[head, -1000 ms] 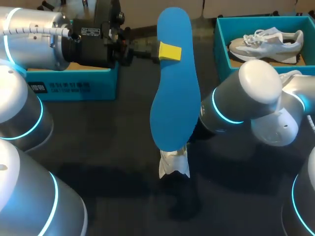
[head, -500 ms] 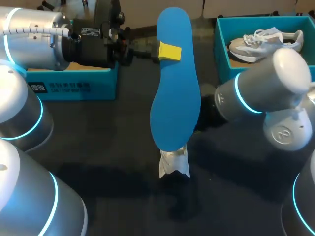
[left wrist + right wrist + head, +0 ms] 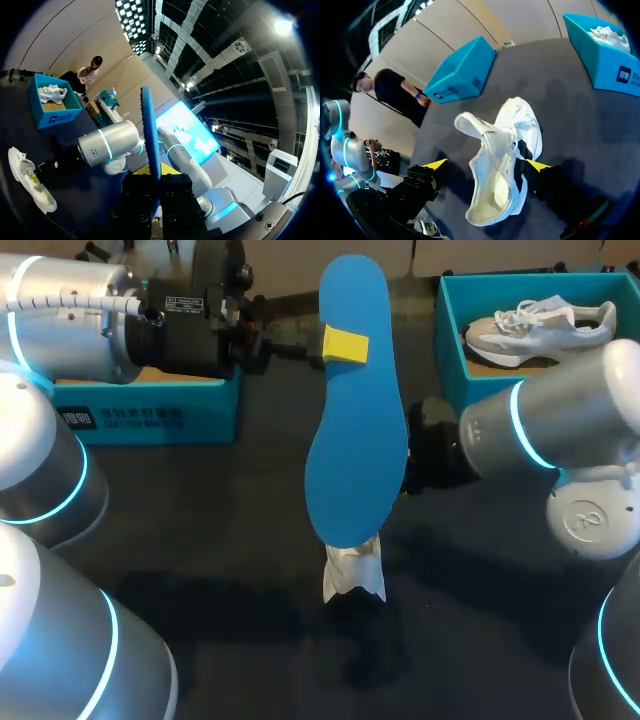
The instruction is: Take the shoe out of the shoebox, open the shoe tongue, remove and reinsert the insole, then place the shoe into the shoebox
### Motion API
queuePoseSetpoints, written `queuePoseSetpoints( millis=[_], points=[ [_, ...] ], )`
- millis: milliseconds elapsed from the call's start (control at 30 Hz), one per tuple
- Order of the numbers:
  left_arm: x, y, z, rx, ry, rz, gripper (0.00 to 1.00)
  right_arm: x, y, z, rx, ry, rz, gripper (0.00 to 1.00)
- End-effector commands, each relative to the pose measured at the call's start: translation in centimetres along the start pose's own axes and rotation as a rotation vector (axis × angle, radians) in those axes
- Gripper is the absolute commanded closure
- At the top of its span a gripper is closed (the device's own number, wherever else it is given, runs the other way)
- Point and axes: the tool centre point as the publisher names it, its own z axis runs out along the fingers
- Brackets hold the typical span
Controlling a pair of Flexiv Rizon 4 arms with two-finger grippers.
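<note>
My left gripper (image 3: 343, 345) is shut on a blue insole (image 3: 355, 430) and holds it up high over the table; in the left wrist view the insole (image 3: 150, 145) stands edge-on out of that gripper (image 3: 151, 197). A white shoe (image 3: 501, 165) lies on the dark table with its tongue pulled back, between the wide-open yellow tips of my right gripper (image 3: 486, 165). In the head view only one end of the shoe (image 3: 353, 575) shows below the insole. My right arm (image 3: 540, 430) comes in from the right, its fingers hidden behind the insole.
A teal shoebox (image 3: 452, 300) at the back right holds a second, grey-and-white shoe (image 3: 540, 325). Another teal box (image 3: 150, 415) stands at the back left under my left arm. The table (image 3: 230, 540) is dark cloth.
My right gripper has opened and let go of the white shoe. The right arm's elbow has swung up and to the right. The left arm and insole have not moved.
</note>
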Motion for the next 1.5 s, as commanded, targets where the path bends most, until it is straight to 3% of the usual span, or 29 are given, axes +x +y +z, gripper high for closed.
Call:
queuePoseSetpoints(
  millis=[33, 400, 633, 1033, 1167, 1200, 1400, 1500],
  points=[
    [-0.1, -0.1, 0.2, 0.0, 0.001, 0.0, 1.0, -0.6, -0.4, -2.0, 0.001, 0.097, -0.011, 0.0],
    [-0.1, -0.1, 0.2, 0.0, 0.001, 0.0, 1.0, -0.5, 1.0, -5.0, -0.055, 0.263, 0.014, 0.0],
    [-0.1, -0.1, 0.2, 0.0, 0.001, 0.0, 1.0, 0.3, 2.7, -6.8, -0.056, 0.475, 0.009, 0.0],
    [-0.1, -0.1, 0.2, 0.0, 0.001, 0.0, 1.0, 0.3, 2.7, -6.8, -0.056, 0.475, 0.009, 0.0],
    [-0.1, -0.1, 0.2, 0.0, 0.001, 0.0, 1.0, 0.9, 3.1, -7.2, -0.031, 0.538, 0.033, 0.0],
    [-0.1, -0.1, 0.2, 0.0, 0.001, 0.0, 1.0, 1.1, 3.2, -7.4, 0.025, 0.564, 0.092, 0.0],
    [-0.1, -0.1, 0.2, 0.0, 0.001, 0.0, 1.0, 2.2, 4.0, -8.8, 0.049, 0.667, 0.207, 0.0],
    [-0.1, -0.1, 0.2, 0.0, 0.001, 0.0, 1.0, 2.8, 4.3, -9.5, 0.065, 0.668, 0.22, 0.0]
  ],
)
